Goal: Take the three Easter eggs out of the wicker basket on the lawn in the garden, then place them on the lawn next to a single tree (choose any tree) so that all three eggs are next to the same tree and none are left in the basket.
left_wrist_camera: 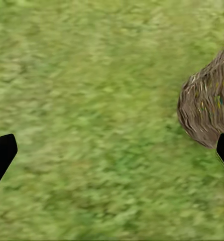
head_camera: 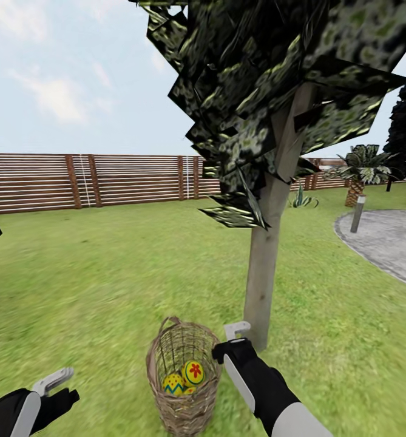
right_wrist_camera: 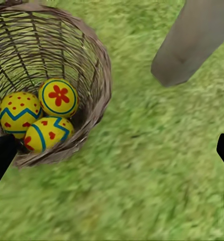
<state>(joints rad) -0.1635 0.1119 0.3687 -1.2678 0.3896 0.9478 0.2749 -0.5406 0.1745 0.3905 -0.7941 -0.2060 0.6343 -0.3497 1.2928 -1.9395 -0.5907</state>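
Note:
The wicker basket [head_camera: 182, 376] stands upright on the lawn [head_camera: 105, 273] just left of the tree's trunk [head_camera: 266, 255]. Three yellow Easter eggs lie in its bottom: one with a red flower [right_wrist_camera: 58, 97], one with a blue zigzag [right_wrist_camera: 19, 111], one with red hearts [right_wrist_camera: 45, 134]. My right gripper [head_camera: 234, 334] hovers open between the basket's rim [right_wrist_camera: 92, 60] and the trunk [right_wrist_camera: 192, 40], holding nothing. Lower left, my left gripper [head_camera: 54, 382] is open over bare grass, with the basket's side [left_wrist_camera: 207, 105] off to one side of it.
A brown slatted fence [head_camera: 105, 182] closes the lawn at the back. A grey paved area [head_camera: 391, 243] with a short post [head_camera: 357, 213] lies to the right, a small palm [head_camera: 359, 173] beyond it. Low blocky leaf clusters [head_camera: 239, 152] hang above the basket.

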